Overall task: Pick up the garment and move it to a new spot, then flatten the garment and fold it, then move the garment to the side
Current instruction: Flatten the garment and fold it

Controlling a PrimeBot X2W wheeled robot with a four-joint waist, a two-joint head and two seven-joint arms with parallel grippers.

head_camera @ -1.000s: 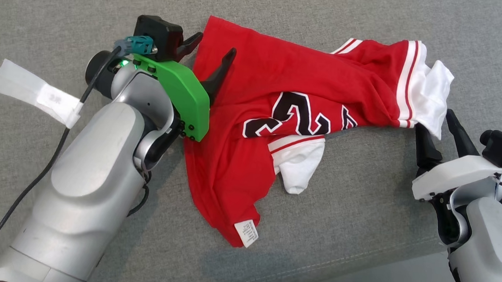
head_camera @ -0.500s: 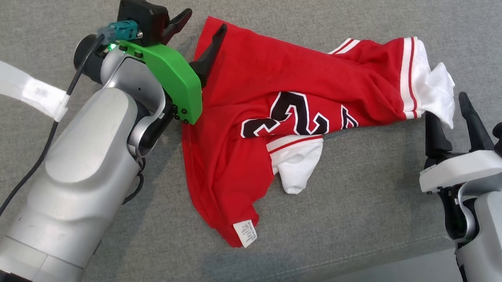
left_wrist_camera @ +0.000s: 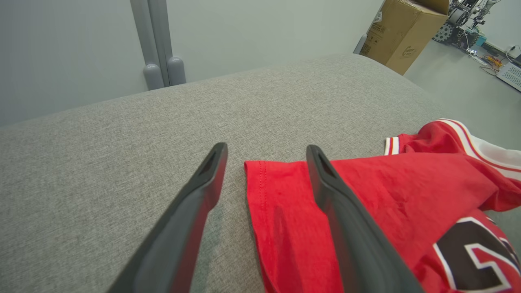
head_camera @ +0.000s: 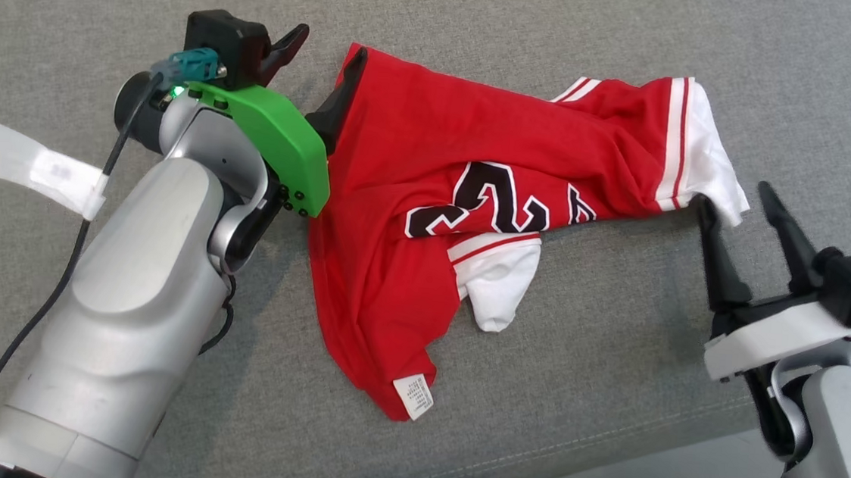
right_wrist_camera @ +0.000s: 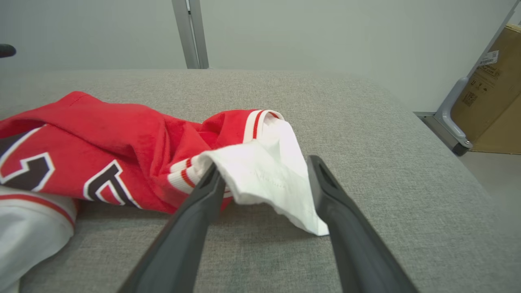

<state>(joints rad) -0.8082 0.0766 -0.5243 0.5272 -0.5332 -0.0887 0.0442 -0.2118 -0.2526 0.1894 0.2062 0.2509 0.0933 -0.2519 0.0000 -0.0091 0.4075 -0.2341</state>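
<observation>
The garment (head_camera: 432, 148) lies crumpled on the grey cushion (head_camera: 614, 345), across the middle of the head view. Its long axis runs from a red corner (head_camera: 353, 62) at the upper left to a white sleeve (head_camera: 711, 178) at the right, and a second lobe hangs down toward the bottom centre, ending in a label (head_camera: 417, 398). We judge that the coming move turns on this axis, since each end sits at one gripper. The left gripper (head_camera: 325, 43) straddles the red corner: in the left wrist view the corner (left_wrist_camera: 260, 179) lies between the spread fingers of this gripper (left_wrist_camera: 266, 149), one finger over bare cushion at the left and the other over red cloth at the right. The right gripper (head_camera: 735, 196) points up the frame at the sleeve, and in the right wrist view the sleeve (right_wrist_camera: 281, 191) hangs in the gap between its parted fingers (right_wrist_camera: 264, 165). Both grippers are released and grasp nothing. We cannot tell whether any finger presses the cloth. Neither arm is clearly nearer, as each is at its own end.
</observation>
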